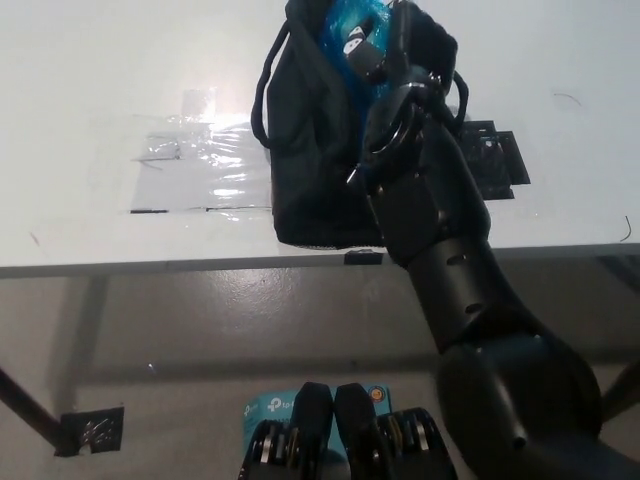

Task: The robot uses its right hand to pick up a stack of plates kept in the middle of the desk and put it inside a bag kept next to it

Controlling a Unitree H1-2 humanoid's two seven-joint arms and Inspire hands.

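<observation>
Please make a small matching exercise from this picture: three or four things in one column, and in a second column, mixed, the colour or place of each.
1. bag
2. plates
3. right hand
4. clear tape patch

a. blue, inside the bag
b. flat on the desk, left of the bag
c. black, at the desk's front edge
d. at the bag's open top

Pairs: 1-c, 2-a, 3-d, 4-b

Bare white desk across the left and upper right of the frame. Centre top blocked by the black bag, its mouth filled by the right hand and blue plates. Glossy taped patch lying flat at left.
</observation>
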